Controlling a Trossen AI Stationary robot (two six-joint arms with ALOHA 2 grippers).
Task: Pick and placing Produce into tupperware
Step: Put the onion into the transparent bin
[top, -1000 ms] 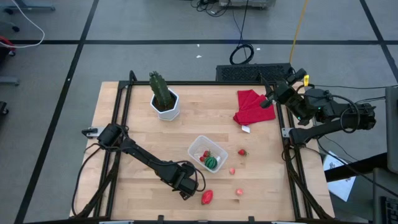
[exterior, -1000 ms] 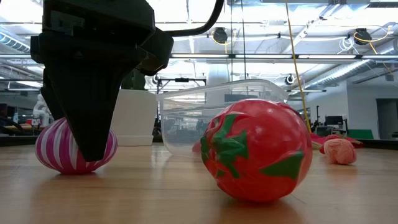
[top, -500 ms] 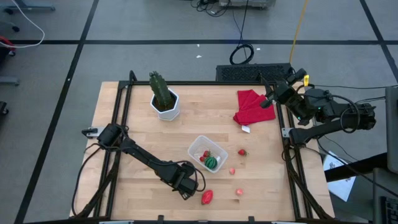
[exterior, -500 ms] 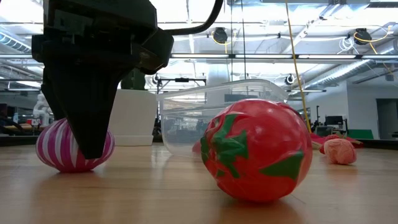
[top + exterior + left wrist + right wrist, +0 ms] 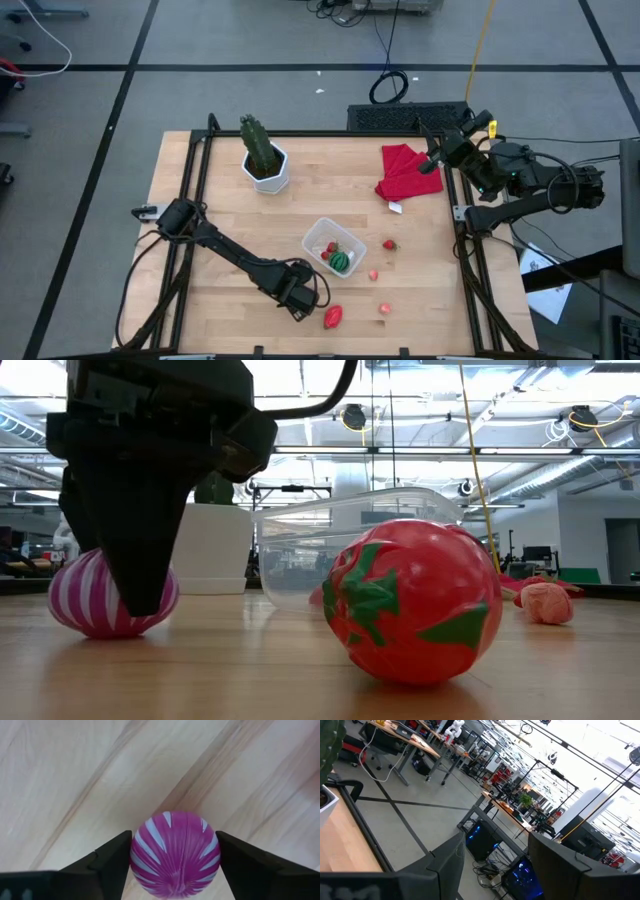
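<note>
The tupperware [image 5: 331, 248] mid-desk holds a melon [image 5: 342, 261] and some berries. 4 red pieces lie loose beside it. The left gripper [image 5: 172, 865] clamps the purple piece [image 5: 175, 854] near the desk's front edge; the right gripper [image 5: 492, 870] idles open.

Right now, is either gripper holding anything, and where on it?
The left gripper has its fingers against opposite sides of the purple striped ball, which sits on the table. The right gripper, off the table's edge, holds nothing.
</note>
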